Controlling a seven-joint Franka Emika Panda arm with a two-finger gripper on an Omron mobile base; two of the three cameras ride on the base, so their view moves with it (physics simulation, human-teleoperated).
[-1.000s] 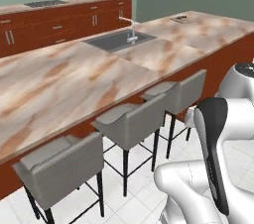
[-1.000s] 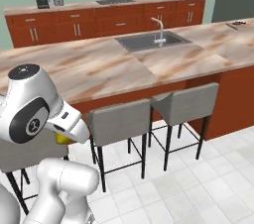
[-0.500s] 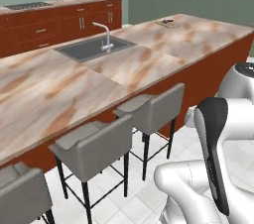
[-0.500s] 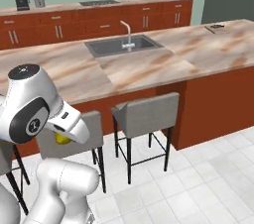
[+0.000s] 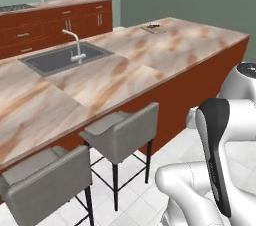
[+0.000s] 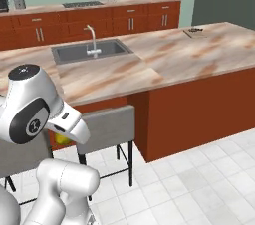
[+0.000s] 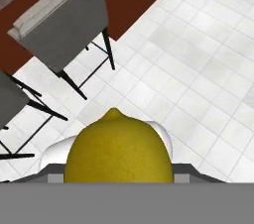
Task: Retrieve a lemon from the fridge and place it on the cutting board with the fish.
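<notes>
The lemon (image 7: 119, 151), bright yellow with a small nub, sits big and close at the bottom of the hand view, and my gripper (image 7: 119, 171) is shut on it with the fingers hidden behind the fruit. From the right base camera the lemon (image 6: 62, 139) peeks out under the white hand, low beside the stools. Far off, the small cutting board (image 5: 154, 28) lies near the island's far end, and the thin dark fish (image 5: 155, 26) rests on it. The right base view shows the board (image 6: 195, 32) too. The fridge is out of view.
A long marbled island (image 5: 125, 70) with red-brown sides holds a sink (image 5: 60, 58) and faucet (image 5: 76, 45). Two grey stools (image 5: 122, 135) stand along its near side. Wooden cabinets (image 6: 124, 17) line the back wall. White tile floor (image 6: 209, 179) stretches to the right.
The base has driven along the island toward its far end, so the whole scene slid left and the board end drew nearer. The lemon stays in the gripper.
</notes>
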